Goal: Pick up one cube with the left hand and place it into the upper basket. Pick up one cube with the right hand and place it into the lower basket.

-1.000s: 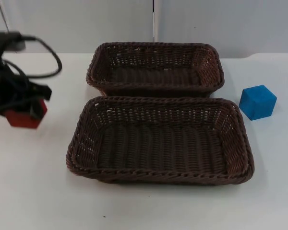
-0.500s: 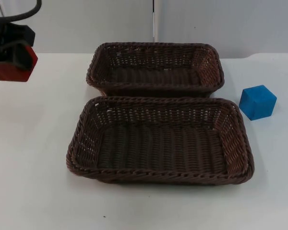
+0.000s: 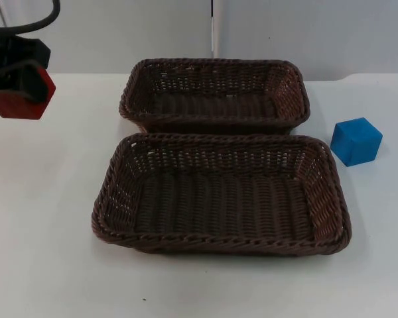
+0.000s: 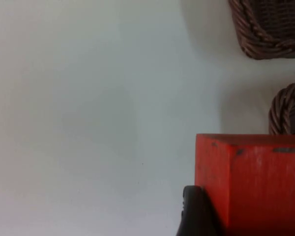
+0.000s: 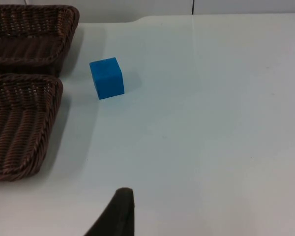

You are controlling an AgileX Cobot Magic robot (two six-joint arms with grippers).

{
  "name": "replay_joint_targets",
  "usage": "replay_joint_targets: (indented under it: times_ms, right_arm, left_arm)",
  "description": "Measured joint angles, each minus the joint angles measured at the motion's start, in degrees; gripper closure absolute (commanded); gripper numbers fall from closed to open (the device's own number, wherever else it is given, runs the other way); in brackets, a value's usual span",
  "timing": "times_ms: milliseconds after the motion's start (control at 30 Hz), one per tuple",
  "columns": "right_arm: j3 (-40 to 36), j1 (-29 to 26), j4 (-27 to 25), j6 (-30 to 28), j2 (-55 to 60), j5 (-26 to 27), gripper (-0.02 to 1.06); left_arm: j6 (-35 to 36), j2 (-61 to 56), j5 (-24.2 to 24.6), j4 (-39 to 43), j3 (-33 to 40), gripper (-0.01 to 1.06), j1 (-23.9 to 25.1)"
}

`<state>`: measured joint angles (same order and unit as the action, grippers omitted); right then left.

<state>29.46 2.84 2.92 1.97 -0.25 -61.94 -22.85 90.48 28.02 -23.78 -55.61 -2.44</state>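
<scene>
My left gripper (image 3: 18, 81) hangs above the table's far left, shut on a red cube (image 3: 21, 103), well to the left of the upper basket (image 3: 215, 63). The left wrist view has the red cube (image 4: 250, 182) against a black fingertip (image 4: 196, 214), with the corners of both baskets beyond it. The lower basket (image 3: 219, 140) lies in front of the upper one; nothing is in either. A blue cube (image 3: 356, 140) rests on the table to the right of the baskets. The right arm waits; its gripper stays well back from the blue cube (image 5: 106, 77).
The white table top (image 3: 46, 252) spreads out to the left of and in front of the baskets. A grey partition wall (image 3: 305, 33) closes the far edge just behind the upper basket.
My left gripper has lifted the red cube off the table and carried it toward the far left. The blue cube and baskets stay put.
</scene>
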Motion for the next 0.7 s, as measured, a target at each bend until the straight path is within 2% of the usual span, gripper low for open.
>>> replay_joint_targets:
  times_ms: [333,700]
  right_arm:
    - [0.0,0.0,0.0,-0.1,0.0,0.0,-0.01]
    - [0.0,0.0,0.0,-0.6,0.0,0.0,-0.01]
  left_arm:
    - [-0.2,-0.1,1.4,-0.4,-3.9,1.05,-0.5]
    - [-0.2,3.9,3.2,-0.3,-15.2,1.05,-7.2]
